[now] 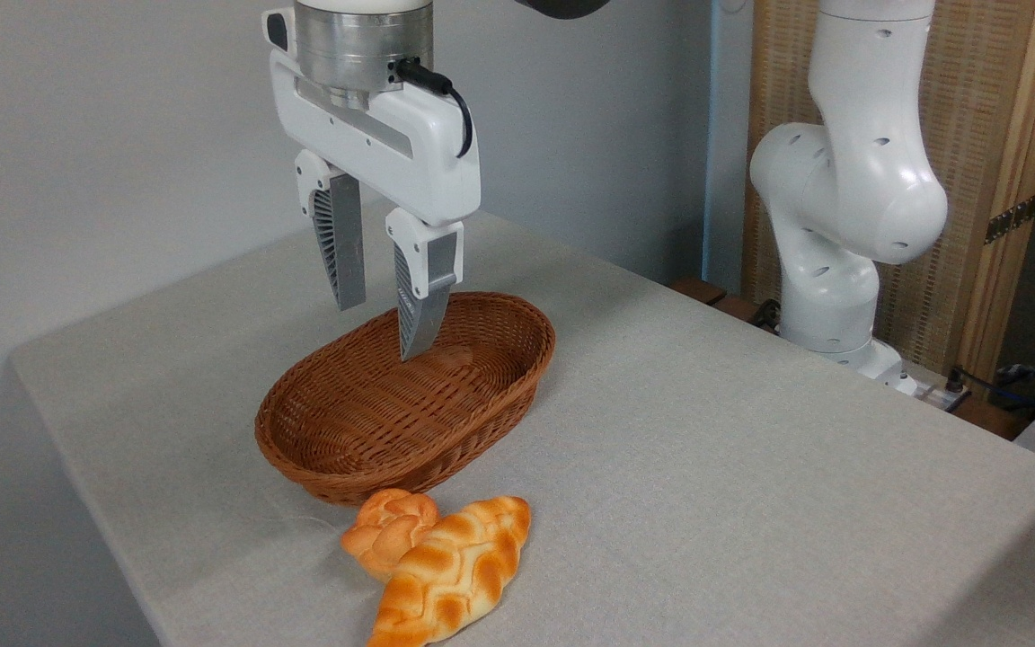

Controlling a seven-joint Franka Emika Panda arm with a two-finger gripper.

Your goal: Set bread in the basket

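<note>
Gripper (383, 323) is spread and empty above the basket (302, 449). Loaf (450, 575) lies on the table in front, touching the bun (389, 530). You risk snagging the bun when you grasp.

White arm (850, 180), grey ribbed fingers (340, 243) (black cable (446, 90))

The lower tip of the bread (453, 571) runs off the bottom edge. It overlaps the near side of the bun (389, 530). One finger (423, 296) of the gripper (383, 314) covers part of the basket (482, 400) floor. The arm's top is cut off above.
</note>
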